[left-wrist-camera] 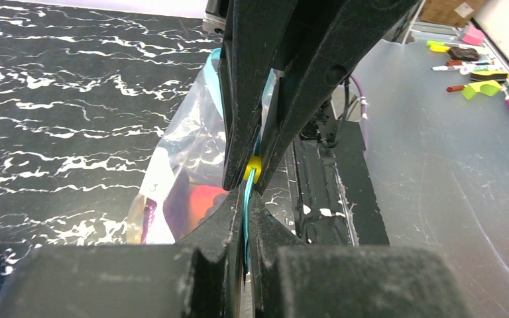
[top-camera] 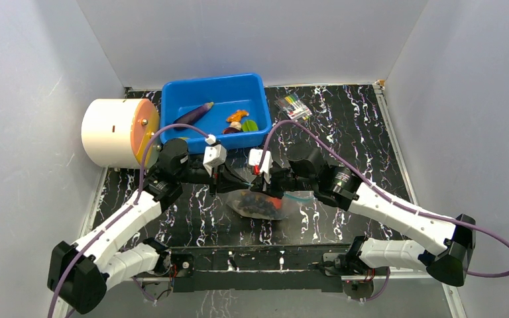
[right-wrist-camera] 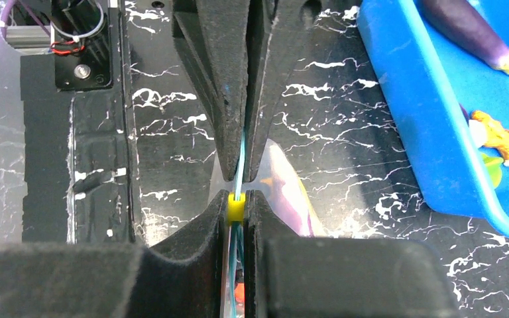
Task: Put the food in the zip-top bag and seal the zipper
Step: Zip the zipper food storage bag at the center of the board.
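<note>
Zip-top bag [top-camera: 260, 205]: zipper [top-camera: 297, 195] runs left-right, clamped in both jaws.

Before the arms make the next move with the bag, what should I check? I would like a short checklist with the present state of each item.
1. The left gripper is shut on the zipper: ok.
2. The right gripper is shut on the zipper: ok.
3. Some food is inside the zip-top bag: ok, coloured pieces show through.
4. All food is bagged: not ok, the eggplant and other pieces lie in the blue bin.
5. The zipper is sealed along its full width: cannot tell.
</note>
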Robot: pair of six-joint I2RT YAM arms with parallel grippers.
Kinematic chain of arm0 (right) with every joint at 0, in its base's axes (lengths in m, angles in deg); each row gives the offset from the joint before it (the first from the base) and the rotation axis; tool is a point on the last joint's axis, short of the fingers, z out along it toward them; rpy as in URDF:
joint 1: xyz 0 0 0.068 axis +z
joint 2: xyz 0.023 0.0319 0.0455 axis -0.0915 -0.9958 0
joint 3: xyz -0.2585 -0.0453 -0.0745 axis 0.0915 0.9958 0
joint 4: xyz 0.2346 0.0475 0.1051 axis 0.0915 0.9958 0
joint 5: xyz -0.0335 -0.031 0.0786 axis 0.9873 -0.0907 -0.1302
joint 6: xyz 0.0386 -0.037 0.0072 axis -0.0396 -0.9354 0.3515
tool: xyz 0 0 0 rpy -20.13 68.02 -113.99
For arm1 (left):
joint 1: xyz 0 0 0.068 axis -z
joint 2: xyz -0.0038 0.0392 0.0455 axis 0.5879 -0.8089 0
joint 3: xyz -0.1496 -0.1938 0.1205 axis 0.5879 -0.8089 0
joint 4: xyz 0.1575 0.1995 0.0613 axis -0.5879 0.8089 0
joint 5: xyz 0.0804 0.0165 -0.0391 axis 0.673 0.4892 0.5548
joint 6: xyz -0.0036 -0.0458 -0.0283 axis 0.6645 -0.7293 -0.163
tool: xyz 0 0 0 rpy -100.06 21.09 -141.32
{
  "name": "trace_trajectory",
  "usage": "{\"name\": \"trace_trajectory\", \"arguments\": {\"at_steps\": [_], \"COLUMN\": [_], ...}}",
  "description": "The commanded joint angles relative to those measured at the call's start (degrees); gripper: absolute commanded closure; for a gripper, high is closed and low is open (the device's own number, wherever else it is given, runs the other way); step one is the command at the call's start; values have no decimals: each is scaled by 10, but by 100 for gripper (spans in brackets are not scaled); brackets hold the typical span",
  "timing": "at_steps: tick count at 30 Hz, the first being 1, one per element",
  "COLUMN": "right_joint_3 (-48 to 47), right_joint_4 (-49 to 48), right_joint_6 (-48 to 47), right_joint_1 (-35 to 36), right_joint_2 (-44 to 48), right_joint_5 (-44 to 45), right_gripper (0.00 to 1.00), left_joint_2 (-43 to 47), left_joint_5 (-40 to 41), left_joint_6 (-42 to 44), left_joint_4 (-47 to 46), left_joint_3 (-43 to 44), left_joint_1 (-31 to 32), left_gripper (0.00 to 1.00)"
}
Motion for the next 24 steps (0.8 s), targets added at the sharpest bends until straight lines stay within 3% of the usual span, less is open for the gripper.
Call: {"name": "trace_trajectory", "arguments": {"at_steps": [1,14,24], "right_joint_3": [-19,-15,9], "right_joint_4": [-8,63,85], "right_joint_6": [-5,-11,0], "right_joint_1": [1,-1,-2], "right_joint_2": [23,50,88], "right_joint_5": [26,74,105], "right_gripper": [100,100,100], "left_joint_2": [46,114,144], "left_joint_5": [76,218,290], "left_joint_6": [50,108,109], "left_joint_4": [62,152,151], "left_joint_3": [40,58,48], "left_joint_1": [-3,-4,-5], "left_gripper": [100,100,100]}}
